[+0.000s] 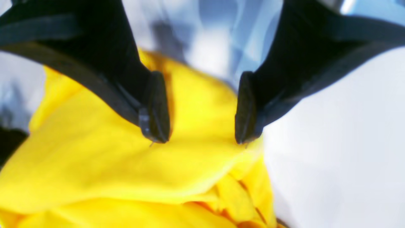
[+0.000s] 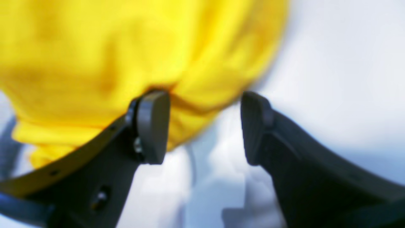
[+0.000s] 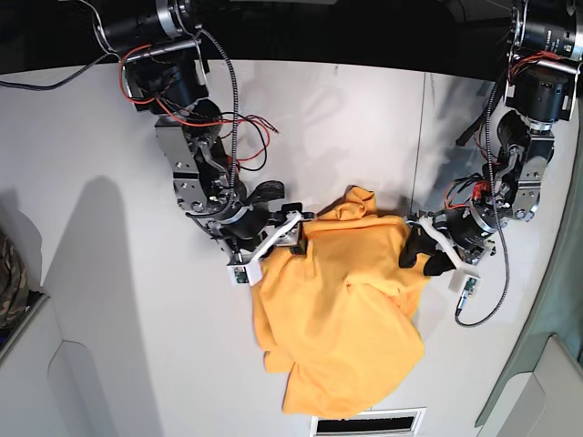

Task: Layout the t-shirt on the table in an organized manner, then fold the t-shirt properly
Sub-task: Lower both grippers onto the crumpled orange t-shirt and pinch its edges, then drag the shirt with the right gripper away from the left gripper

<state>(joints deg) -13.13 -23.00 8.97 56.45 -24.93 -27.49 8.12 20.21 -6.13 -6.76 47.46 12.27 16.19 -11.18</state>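
The t-shirt (image 3: pixel 337 319) lies bunched in the middle of the white counter (image 3: pixel 109 300), rumpled and doubled over itself, with one lobe pushed up toward the far side and a loose tail trailing toward the near edge. We judge we are in the first step, laying it out, since no sleeve, collar or hem reads clearly and nothing is flat enough to fold.

Our left gripper (image 1: pixel 202 109) hovers over the shirt's edge with its fingers (image 1: pixel 155 107) apart and nothing between them; the cloth sits below the tips. Our right gripper (image 2: pixel 204 126) is at the opposite edge, fingers (image 2: pixel 152 126) likewise spread and empty, one of them close against the fabric.

Next we need to find two true corners or shoulder points, take one in each gripper, and draw them apart to spread the shirt. Grabbing a doubled layer would only drag the bundle.
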